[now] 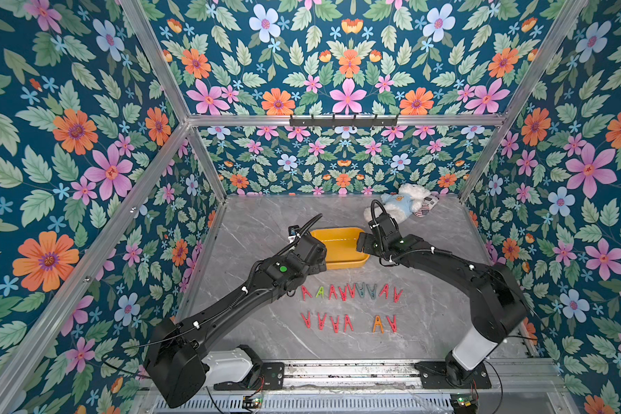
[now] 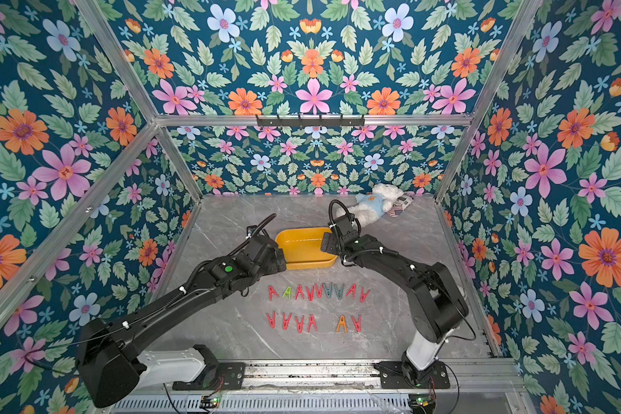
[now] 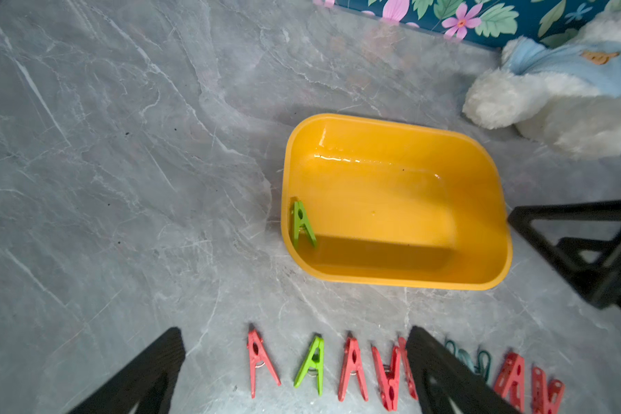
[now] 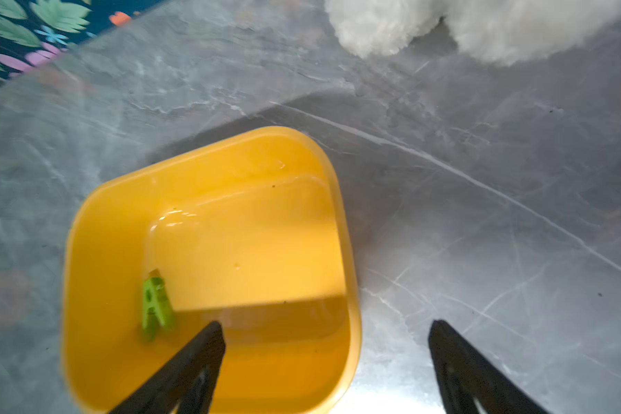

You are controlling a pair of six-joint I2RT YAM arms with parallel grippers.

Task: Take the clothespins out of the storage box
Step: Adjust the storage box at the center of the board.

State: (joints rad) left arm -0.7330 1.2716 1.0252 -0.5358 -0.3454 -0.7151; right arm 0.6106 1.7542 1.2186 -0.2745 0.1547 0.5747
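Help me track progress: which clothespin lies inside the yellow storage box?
The green plastic clothespin against the yellow plastic storage box's inner wall; all others, one green too, lie in rows on the grey table.

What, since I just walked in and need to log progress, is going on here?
Two robot arms are taking pins out of the yellow box. Most lie in two rows on the table in front of it. One green pin is left inside, against the wall. The right gripper hangs over the box, jaws open and empty. The left gripper, also open and empty, is near the box's corner.
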